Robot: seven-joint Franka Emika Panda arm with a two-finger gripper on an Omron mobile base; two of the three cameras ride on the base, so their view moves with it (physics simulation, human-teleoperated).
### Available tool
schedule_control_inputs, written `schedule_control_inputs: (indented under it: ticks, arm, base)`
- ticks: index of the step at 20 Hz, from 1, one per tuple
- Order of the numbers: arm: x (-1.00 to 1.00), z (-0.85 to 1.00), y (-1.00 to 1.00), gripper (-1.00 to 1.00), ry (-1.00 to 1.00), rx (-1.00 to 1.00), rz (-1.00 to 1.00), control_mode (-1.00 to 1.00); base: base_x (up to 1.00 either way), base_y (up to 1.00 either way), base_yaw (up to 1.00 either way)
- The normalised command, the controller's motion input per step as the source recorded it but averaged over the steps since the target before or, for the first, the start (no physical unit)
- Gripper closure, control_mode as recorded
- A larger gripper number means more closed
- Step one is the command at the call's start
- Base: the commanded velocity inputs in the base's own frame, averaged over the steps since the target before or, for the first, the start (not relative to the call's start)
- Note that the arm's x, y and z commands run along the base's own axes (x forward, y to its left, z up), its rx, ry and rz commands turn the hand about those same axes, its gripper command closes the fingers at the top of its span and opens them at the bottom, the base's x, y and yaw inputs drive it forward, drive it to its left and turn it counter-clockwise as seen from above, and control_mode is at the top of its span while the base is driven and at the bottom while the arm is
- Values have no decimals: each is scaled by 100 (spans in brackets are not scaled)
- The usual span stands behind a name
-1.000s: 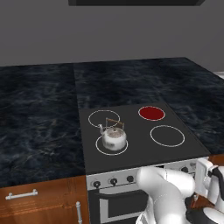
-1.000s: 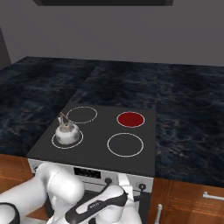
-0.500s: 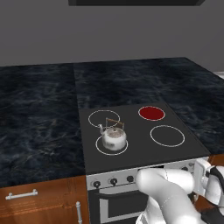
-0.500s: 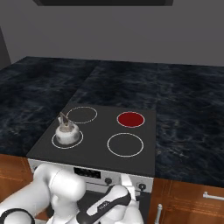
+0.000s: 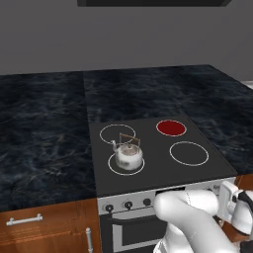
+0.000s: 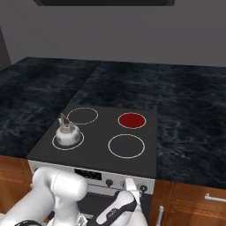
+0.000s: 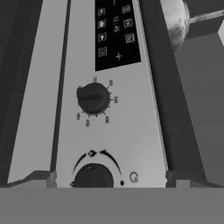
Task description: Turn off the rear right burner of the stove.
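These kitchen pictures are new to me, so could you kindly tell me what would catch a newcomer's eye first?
The glowing red rear right burner stands out on the black glass-topped stove, against three white-ringed zones. A small white kettle sits on the front left zone. In the hand view, two dark round knobs on the silver front panel loom close, the nearer one between the gripper tips.

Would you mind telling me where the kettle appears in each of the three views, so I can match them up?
Left base view: the kettle sits on the front left zone of the stove, left of centre.
Right base view: the kettle is at the left, on the front left zone.
Hand view: its rounded body shows at the top right, sideways.
Shared landmark for the base views: the red rear right burner.
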Motion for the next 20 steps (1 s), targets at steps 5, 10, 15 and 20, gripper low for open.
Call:
schedule_control_inputs:
  ticks: [5,10,15,20]
  arm:
    - [17,-15,0,-100,-5,3,0,-100]
    - [22,-19,0,-100,-4,1,0,-100]
    - [17,-22,0,-100,-3,0,0,-100]
    - [16,-16,-12,-100,-2,0,0,-100]
  base:
    - [0,0,0]
    - [0,0,0]
    - [0,0,0]
    - [0,0,0]
